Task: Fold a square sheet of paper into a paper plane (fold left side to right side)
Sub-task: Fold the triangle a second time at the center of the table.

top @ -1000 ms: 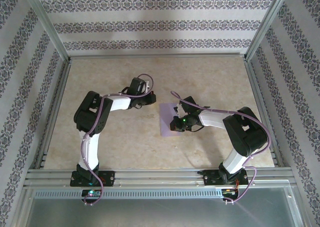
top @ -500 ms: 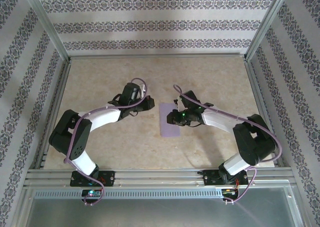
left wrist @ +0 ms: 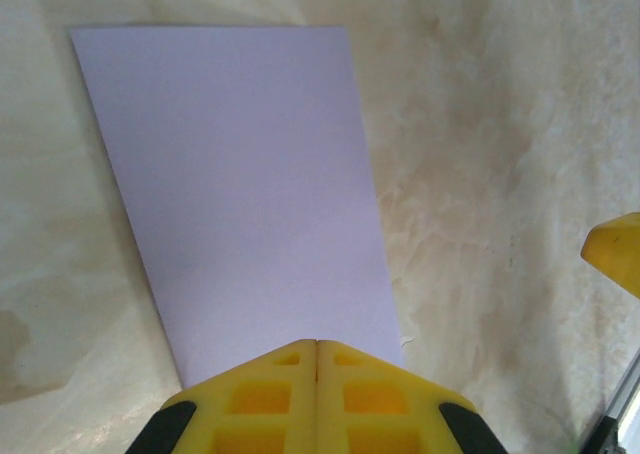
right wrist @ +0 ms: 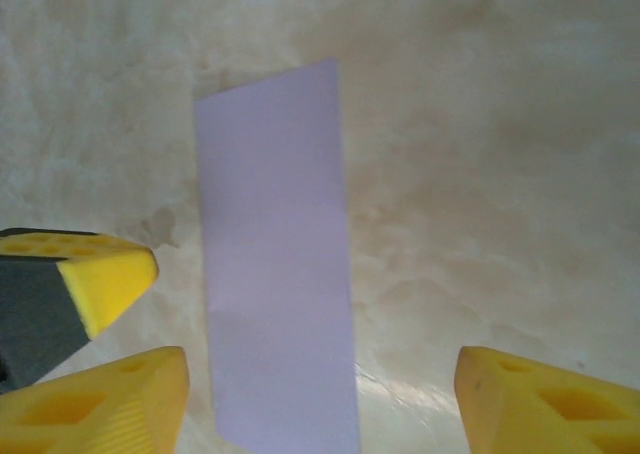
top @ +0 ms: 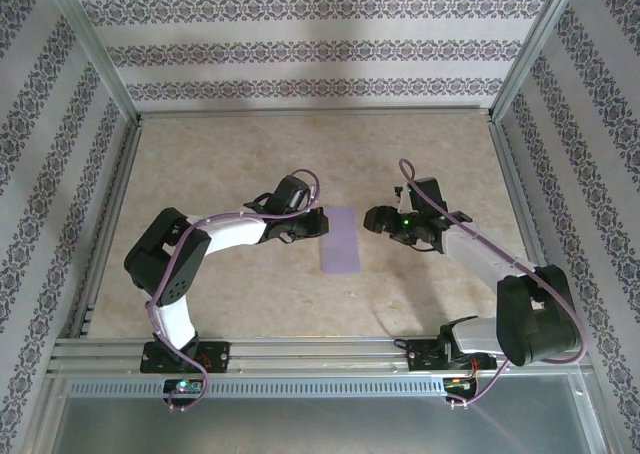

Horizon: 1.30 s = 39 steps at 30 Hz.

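The sheet of paper (top: 340,240) lies flat on the table as a narrow lavender rectangle, folded in half lengthwise. My left gripper (top: 318,222) is shut, and its yellow tips (left wrist: 317,346) meet over the sheet's (left wrist: 240,184) left edge. My right gripper (top: 372,217) hovers just right of the sheet with its fingers wide open. In the right wrist view the sheet (right wrist: 275,264) runs between those open fingers (right wrist: 120,404), which hold nothing. A paper plane is out of view.
The beige table (top: 240,154) is ringed by a metal frame (top: 310,111) and patterned walls. The left gripper's yellow fingertip (right wrist: 100,274) shows beside the sheet in the right wrist view. The right gripper's fingertip (left wrist: 615,254) shows at the left wrist view's edge.
My right gripper opened and pulled back to the right, off the paper. My left arm swung right, bringing its shut gripper to the sheet's left edge. The sheet now lies uncovered.
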Each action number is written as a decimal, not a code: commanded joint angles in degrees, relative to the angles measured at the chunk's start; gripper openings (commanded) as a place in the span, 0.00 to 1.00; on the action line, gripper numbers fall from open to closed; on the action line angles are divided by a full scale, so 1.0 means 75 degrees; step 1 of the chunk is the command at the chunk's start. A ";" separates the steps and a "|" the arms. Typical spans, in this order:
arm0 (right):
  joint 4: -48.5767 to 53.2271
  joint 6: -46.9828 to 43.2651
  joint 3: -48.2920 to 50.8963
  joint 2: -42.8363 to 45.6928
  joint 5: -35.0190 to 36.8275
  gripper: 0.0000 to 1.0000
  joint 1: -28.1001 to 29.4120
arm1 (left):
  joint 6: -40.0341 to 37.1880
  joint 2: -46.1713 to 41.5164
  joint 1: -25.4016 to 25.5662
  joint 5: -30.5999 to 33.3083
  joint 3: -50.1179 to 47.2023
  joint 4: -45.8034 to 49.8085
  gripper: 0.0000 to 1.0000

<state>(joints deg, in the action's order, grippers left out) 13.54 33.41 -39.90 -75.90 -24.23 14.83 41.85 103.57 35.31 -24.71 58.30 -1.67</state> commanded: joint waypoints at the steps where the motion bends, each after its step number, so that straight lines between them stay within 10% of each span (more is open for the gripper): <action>1: -0.0065 0.0095 0.0244 0.0159 -0.0352 0.77 -0.0106 | -0.0177 0.0154 0.0063 0.0282 0.0117 0.0618 0.00; 16: -0.0573 0.0432 0.0328 -0.0281 -0.0834 0.93 -0.0144 | -0.0411 0.0625 0.0155 0.0205 0.0491 0.1070 0.00; 39: 0.0779 0.0535 -0.0094 -0.1509 -0.1969 0.57 0.0855 | -0.0646 0.0837 0.0202 0.0423 0.0453 0.1571 0.00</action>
<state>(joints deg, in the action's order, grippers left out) 17.02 36.99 -39.53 -86.48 -37.85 19.51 38.15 108.99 36.05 -22.79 61.54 6.50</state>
